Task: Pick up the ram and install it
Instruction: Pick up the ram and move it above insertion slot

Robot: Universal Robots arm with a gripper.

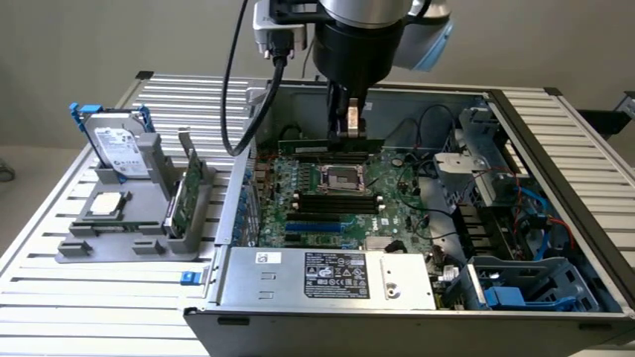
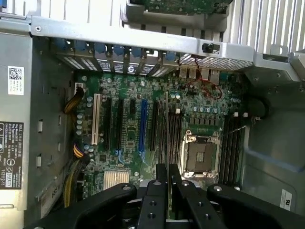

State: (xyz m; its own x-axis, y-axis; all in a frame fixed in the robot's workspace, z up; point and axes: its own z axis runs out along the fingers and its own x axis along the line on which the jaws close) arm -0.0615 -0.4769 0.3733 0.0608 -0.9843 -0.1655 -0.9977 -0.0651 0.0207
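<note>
The claw (image 1: 349,128) is nearly closed, its fingers pinching the ram (image 1: 308,141) at the top edge. The ram hangs level inside the open computer case (image 1: 555,171), well above the motherboard (image 1: 337,212), over the slots on the near side of the processor socket (image 1: 343,176). In the wrist view the claw (image 2: 167,179) points down at the motherboard (image 2: 128,138). On the tabletop (image 1: 100,297) a grey holder (image 1: 129,249) carries a hard drive (image 1: 117,145)
</note>
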